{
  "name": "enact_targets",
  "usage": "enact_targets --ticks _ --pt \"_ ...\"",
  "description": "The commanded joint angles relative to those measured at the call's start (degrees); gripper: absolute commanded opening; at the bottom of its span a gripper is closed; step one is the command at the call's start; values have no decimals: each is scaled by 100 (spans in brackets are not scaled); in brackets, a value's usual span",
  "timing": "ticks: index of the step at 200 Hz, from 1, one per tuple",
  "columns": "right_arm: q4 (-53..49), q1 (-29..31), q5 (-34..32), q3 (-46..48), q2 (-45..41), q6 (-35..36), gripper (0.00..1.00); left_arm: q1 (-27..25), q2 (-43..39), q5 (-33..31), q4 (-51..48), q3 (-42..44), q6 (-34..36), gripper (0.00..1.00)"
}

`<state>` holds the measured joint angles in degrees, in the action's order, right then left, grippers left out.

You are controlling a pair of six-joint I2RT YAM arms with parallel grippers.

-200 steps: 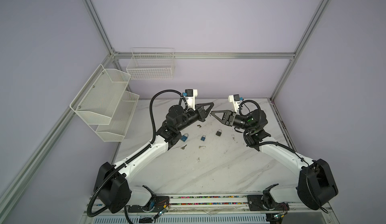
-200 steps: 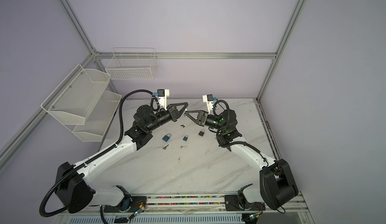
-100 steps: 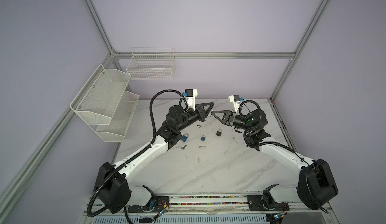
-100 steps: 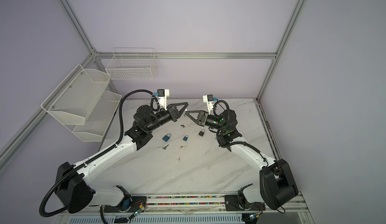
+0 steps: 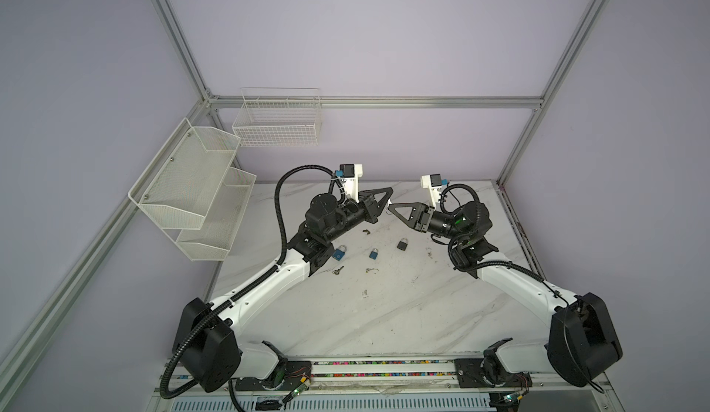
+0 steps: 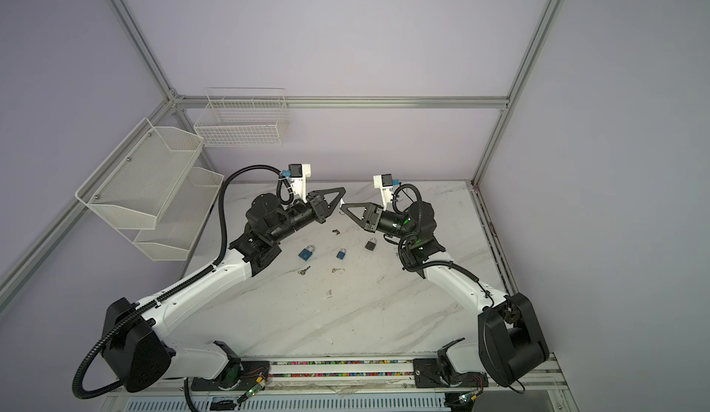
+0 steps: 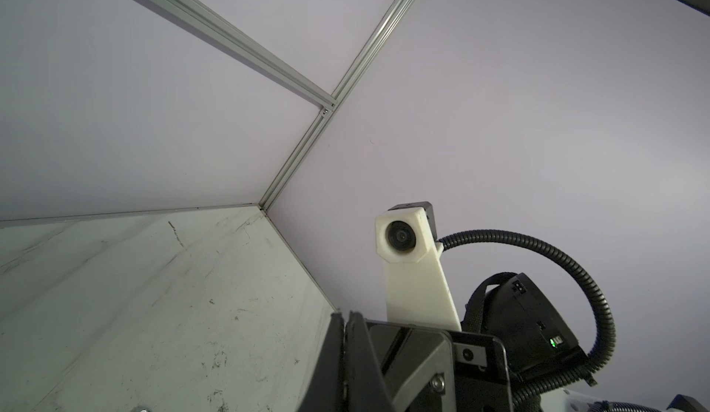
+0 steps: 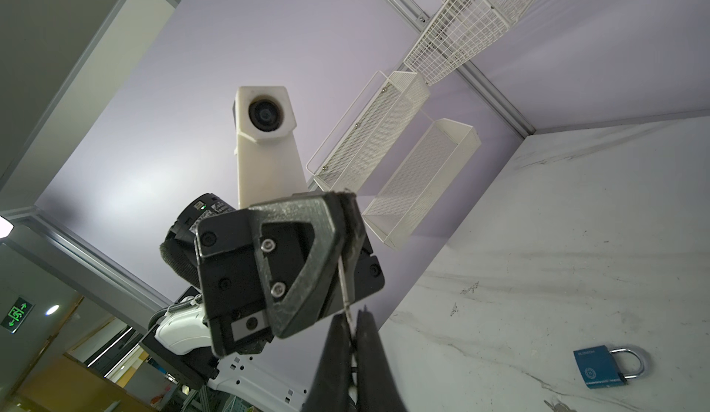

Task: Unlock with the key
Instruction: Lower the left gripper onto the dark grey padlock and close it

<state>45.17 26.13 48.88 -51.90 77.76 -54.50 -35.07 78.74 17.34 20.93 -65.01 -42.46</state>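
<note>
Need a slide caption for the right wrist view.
Left hand and right hand both pinch the key; blue padlock on table.

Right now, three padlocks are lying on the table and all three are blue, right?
Not all three. Three padlocks do lie on the table, but only two are blue: the bigger blue padlock and the smaller blue padlock. The third is the black padlock, as both top views show.
</note>
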Motion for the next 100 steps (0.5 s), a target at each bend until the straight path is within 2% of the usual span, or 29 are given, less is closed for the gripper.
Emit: enact_targets --ticks 1,6,24,38,71,100 --pt "-686 -111 -172 -158 -262 366 0 -5 -165 -139 191 150 88 0" --pt "-826 -131 -192 -168 -290 424 0 -9 -178 -148 158 139 88 3" --pt "-1318 -233 -247 -174 -378 622 0 -9 -241 -192 38 90 159 33" --pt "-1655 -360 -252 -107 -496 719 0 0 -316 -280 -137 70 350 45" --pt "-2876 -859 -321 75 -776 1230 0 0 -334 -941 -1043 -23 680 52" --pt "-3688 -1378 -247 386 -861 1624 0 -39 172 -971 -2095 -488 709 56"
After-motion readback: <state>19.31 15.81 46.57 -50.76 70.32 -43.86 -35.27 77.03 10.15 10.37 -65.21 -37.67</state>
